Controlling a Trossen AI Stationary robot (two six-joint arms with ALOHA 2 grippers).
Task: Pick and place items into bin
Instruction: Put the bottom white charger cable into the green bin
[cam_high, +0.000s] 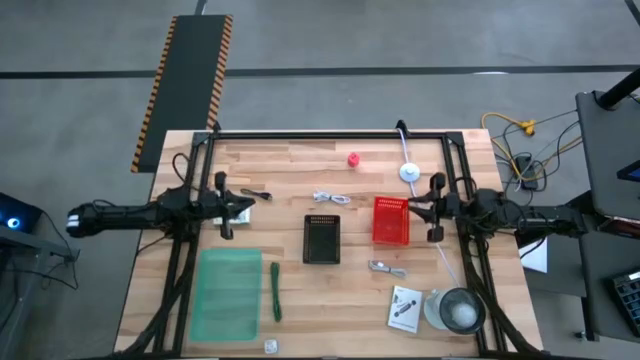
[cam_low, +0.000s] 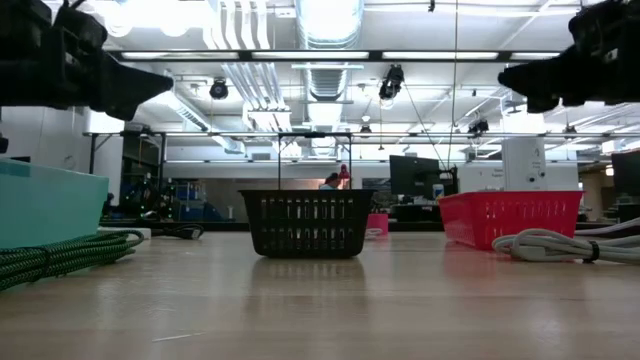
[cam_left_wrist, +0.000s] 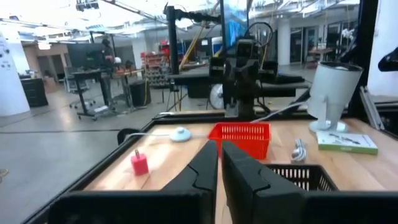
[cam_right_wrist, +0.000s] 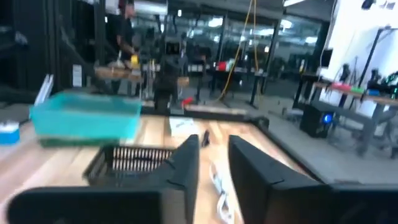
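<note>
A light wooden butcher-block desk (cam_high: 330, 300) seen from above carries two dark robot arms, one reaching in from each side edge at mid-depth. The left gripper (cam_high: 228, 211) hangs above the left part of the desk with its jaws pressed together and empty. The right gripper (cam_high: 432, 211) hangs above the right part, just beside a red plastic mesh basket (cam_high: 391, 220); its jaws stand a little apart and hold nothing. Between the two grippers, at the desk's centre, sits a black plastic mesh basket (cam_high: 321, 238). No item is in either basket yet, as far as can be seen. The loose items lie scattered: a coiled white cable (cam_high: 331, 198) just toward the far edge from the black basket, roughly midway between the arms, its bundle lying along the desk's width. A thin black cable (cam_high: 256, 194) lies near the left gripper, so the left arm is the closer one for it. A small bundled grey-white cable and a white printed card (cam_high: 404, 308) lie toward the near right corner, closer to the right arm. A long bundled green cable (cam_high: 275, 291) lies front-to-back beside a deep green translucent bin (cam_high: 226, 293) near the left front. A small pinkish-red power adapter sits near the far edge.
</note>
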